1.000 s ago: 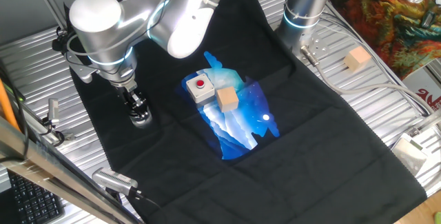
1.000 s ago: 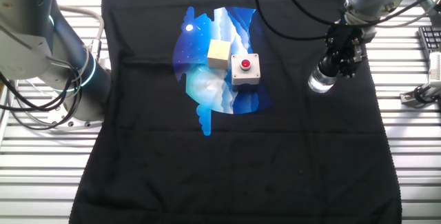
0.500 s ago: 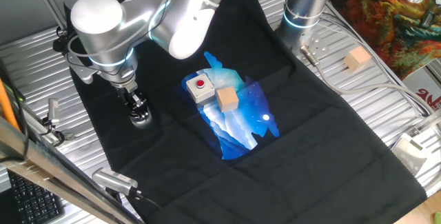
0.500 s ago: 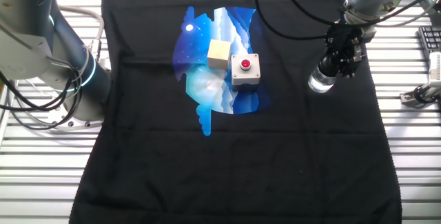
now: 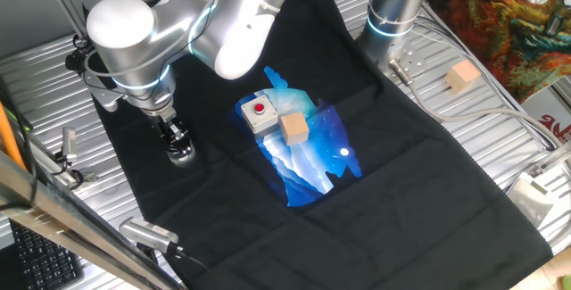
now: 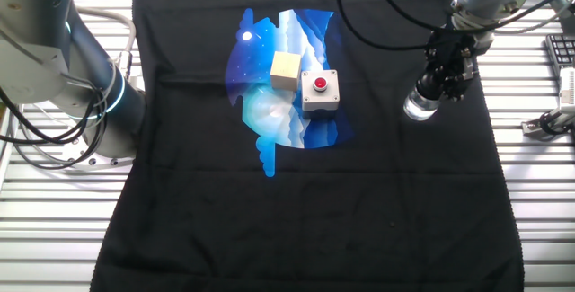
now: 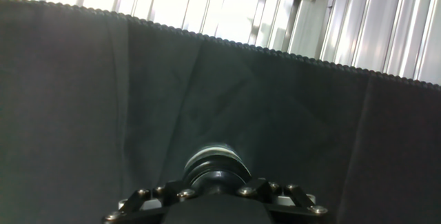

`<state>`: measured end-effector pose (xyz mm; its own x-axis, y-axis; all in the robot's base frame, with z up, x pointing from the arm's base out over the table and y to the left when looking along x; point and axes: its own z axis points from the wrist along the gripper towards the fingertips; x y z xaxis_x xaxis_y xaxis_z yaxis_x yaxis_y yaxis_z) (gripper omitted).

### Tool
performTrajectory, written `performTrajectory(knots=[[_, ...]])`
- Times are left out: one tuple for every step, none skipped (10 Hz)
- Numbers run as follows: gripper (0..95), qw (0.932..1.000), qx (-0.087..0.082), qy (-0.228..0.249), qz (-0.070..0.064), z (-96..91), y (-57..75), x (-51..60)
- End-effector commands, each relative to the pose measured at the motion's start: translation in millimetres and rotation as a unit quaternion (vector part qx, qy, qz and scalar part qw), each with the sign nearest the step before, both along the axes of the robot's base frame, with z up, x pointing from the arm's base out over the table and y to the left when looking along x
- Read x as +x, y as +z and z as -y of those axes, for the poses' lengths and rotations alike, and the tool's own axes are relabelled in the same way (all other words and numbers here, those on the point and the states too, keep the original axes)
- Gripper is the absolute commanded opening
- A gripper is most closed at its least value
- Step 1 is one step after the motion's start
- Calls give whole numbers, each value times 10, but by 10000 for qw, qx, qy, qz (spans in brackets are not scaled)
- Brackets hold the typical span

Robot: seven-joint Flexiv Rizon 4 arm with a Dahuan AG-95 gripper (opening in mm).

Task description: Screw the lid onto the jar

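One jar [image 6: 419, 108] stands upright on the black cloth [image 6: 305, 202] at the right of the other fixed view, right under the pincer [image 6: 436, 90]; in one fixed view the same jar [image 5: 182, 154] sits at the left, below the pincer [image 5: 176, 138]. Its clear glass base shows beneath the dark fingers. The lid [image 7: 219, 178] appears in the hand view as a dark round cap at the bottom centre, seated on the jar's pale rim, with the finger links touching it from both sides. The white piece on it cannot be seen.

The arm [image 5: 178, 31] comes in from the top of one fixed view, bends at a big silver elbow at the upper left, and points the wrist straight down over the jar.

The pincer is fairly wide open, its fingers closed around the lid atop the jar.

Near the middle of the cloth, well apart from the jar, a grey box [image 6: 319, 91] with a red button sits just beside a wooden cube [image 6: 286, 70] on a blue print [image 6: 269, 112]. The slatted metal tabletop [image 6: 539, 202] shows around the cloth.
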<state>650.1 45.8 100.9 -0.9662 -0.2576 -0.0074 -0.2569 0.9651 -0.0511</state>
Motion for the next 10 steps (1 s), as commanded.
performTrajectory(knots=[[0, 10000, -45, 0, -6, 2, 0, 2], [0, 10000, -73, -5, -3, 2, 1, 3], [0, 9999, -107, -8, -21, 1, 3, 5], [0, 9999, -118, -9, -43, -4, 15, 11], [0, 9999, -112, -22, -58, -11, 41, 17], [0, 9999, -98, -30, -51, -17, 50, 26], [0, 9999, -108, -26, -52, -17, 47, 29], [0, 9999, -109, -26, -53, -16, 43, 29], [0, 9999, -120, -15, -58, -15, 37, 31], [0, 9999, -103, -13, -56, -15, 37, 31]])
